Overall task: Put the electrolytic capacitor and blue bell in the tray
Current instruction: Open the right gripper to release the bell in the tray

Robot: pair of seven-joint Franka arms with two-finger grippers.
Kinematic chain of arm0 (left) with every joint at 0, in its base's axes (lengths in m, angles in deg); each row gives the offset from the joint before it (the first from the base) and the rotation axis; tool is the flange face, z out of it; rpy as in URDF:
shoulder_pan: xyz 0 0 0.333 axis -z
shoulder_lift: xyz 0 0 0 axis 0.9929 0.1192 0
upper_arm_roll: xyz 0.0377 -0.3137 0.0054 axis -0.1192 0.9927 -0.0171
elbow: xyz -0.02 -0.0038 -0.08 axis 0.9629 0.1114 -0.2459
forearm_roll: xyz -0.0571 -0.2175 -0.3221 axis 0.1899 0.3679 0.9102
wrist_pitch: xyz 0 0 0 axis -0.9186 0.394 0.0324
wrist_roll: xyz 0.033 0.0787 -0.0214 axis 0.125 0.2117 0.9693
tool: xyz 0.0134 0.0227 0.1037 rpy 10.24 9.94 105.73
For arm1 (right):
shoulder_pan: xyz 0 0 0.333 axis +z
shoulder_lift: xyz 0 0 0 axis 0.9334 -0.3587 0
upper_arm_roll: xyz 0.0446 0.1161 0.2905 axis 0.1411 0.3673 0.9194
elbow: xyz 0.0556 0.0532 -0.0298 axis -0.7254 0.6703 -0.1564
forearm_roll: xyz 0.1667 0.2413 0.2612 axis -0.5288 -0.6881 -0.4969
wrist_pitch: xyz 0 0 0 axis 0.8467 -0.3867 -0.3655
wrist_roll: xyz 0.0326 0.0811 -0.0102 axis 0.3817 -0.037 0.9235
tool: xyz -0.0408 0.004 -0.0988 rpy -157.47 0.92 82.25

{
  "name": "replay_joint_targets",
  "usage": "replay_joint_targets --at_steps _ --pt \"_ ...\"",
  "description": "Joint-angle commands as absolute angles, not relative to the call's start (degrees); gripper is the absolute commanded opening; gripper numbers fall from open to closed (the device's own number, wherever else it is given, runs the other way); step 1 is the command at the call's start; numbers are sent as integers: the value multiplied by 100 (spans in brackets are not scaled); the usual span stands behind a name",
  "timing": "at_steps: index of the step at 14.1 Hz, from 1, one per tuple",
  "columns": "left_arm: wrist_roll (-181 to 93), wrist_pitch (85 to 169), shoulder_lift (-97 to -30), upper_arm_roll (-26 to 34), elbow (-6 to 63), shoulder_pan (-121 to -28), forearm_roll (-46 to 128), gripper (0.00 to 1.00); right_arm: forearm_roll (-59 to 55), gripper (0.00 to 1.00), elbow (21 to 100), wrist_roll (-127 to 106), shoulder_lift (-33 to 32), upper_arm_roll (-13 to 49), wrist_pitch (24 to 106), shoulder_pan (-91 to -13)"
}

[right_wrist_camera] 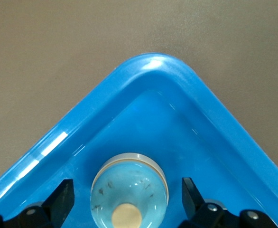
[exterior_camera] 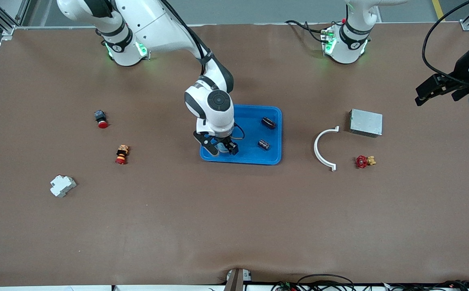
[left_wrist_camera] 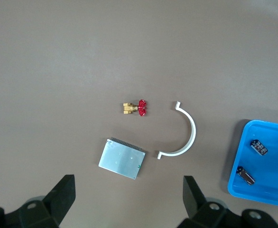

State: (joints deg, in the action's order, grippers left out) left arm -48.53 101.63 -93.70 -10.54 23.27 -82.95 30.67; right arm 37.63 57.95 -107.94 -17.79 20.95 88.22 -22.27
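The right gripper [exterior_camera: 222, 148] hangs low in the near corner of the tray [exterior_camera: 275, 159] at the right arm's end. Its fingers [right_wrist_camera: 60, 199] stand wide apart, clear of the blue bell [right_wrist_camera: 129, 192] between them. The bell rests on the tray floor, dome up, its axis vertical.

Two capacitors lie on their sides in the tray toward the left arm's end. The nearer capacitor [exterior_camera: 263, 144] points its long axis diagonally across the tray. The farther capacitor [exterior_camera: 268, 122] lies roughly parallel to it, close to the tray wall.

Outside the tray, toward the left arm's end, lie a white curved clip [exterior_camera: 322, 148], a red valve [exterior_camera: 364, 161] and a grey metal box [exterior_camera: 365, 123].

The left gripper [exterior_camera: 436, 89] waits in the air above the table at its own end, fingers [left_wrist_camera: 63, 194] fully spread and holding nothing
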Motion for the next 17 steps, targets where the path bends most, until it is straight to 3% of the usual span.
replay_joint_targets --at_steps 1,4,12,17 --pt "-4758 10037 -9456 -1099 2375 -8245 3133 100 3845 100 5639 -10833 -1797 2026 8708 -2134" --pt "-4766 10011 -9420 -1090 2331 -8236 3124 100 3828 100 5621 -10614 -1656 2035 8437 -2152" --pt "-4854 9712 -9456 -958 2322 -8297 3142 100 3819 100 5621 -8157 -445 2018 6170 -2844" --pt "-4775 9528 -9473 -976 2278 -8306 3107 100 3836 100 6235 -6652 434 2009 6018 -3854"
